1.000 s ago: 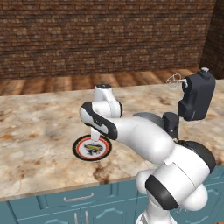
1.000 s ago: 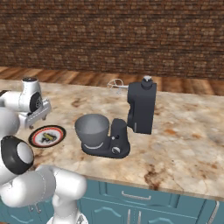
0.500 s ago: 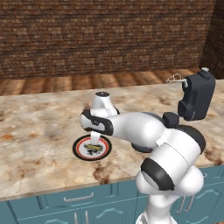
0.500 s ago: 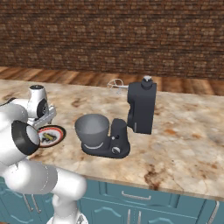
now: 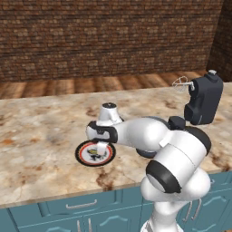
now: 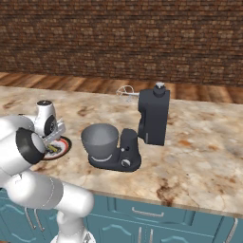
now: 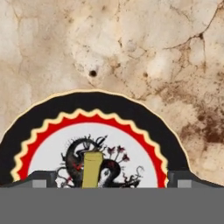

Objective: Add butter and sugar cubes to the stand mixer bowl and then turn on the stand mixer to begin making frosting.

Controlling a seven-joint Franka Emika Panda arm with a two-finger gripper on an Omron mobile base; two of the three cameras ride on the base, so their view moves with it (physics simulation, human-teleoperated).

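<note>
Low in the middle of the hand view, my pincer (image 7: 109, 183) hangs wide open over the butter (image 7: 92, 169), which stands on the plate (image 7: 52, 114). If I close off-centre, I judge the small block could tip or skid across the plate. Since a second ago, the arm has dropped closer. The bowl (image 6: 99, 138) waits on the mixer's base, centre of the right view.
</note>
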